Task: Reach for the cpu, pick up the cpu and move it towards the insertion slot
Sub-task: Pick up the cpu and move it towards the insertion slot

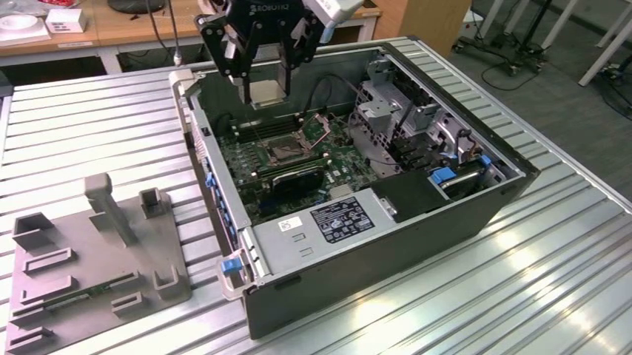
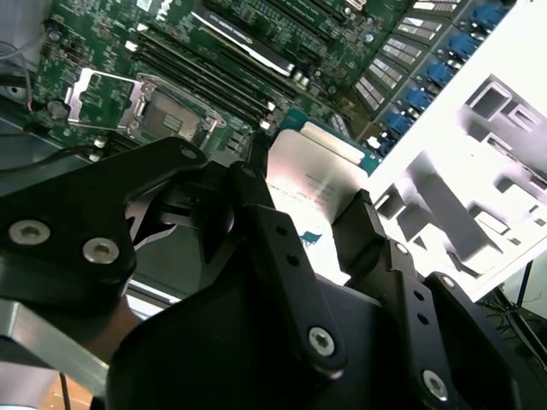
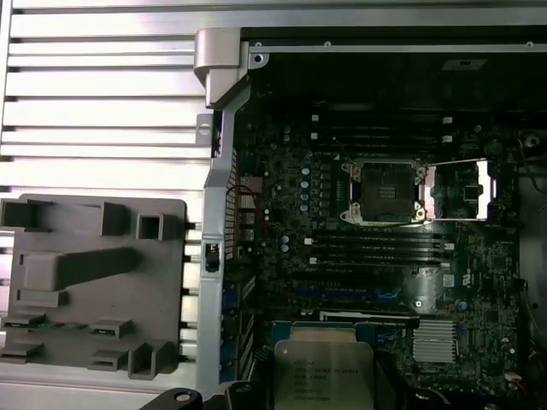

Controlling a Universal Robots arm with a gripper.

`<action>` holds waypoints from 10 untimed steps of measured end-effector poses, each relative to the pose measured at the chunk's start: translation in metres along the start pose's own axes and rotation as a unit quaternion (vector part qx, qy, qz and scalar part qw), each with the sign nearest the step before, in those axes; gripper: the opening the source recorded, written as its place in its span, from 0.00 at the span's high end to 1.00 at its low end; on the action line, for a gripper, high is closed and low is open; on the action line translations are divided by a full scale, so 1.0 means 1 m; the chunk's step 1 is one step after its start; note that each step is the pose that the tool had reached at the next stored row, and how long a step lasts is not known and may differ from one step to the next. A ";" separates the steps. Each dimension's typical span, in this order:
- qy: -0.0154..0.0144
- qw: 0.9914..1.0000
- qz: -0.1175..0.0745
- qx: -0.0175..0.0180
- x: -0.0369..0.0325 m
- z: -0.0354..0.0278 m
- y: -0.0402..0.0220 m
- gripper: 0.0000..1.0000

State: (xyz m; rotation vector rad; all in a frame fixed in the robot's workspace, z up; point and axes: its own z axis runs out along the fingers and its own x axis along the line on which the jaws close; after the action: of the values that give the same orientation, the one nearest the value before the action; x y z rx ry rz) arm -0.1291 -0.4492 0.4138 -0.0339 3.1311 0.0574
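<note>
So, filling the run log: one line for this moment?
gripper: shut on silvery square cpu | above open computer case | square metal-framed insertion slot: empty

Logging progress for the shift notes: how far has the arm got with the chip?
Pickup looks done: the gripper holds the chip in its jaws, lifted above the open computer case. The chip is not yet over the socket, which sits open and empty with its metal frame flipped aside. Carrying it across is left.

One cpu (image 1: 266, 92), one insertion slot (image 1: 278, 151), one open computer case (image 1: 395, 244) — one grey fixture tray (image 1: 89, 259).
</note>
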 end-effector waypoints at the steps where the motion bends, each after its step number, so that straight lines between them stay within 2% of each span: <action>1: 0.000 1.000 0.000 0.000 -0.0019 0.0000 0.0000 0.45; 5: 0.000 1.000 0.000 0.000 -0.0091 0.0001 -0.0002 0.45; 10: 0.000 1.000 0.000 0.000 -0.0107 0.0001 -0.0002 0.45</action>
State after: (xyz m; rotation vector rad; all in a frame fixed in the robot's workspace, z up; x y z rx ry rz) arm -0.1184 -0.4493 0.4138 -0.0339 3.1312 0.0573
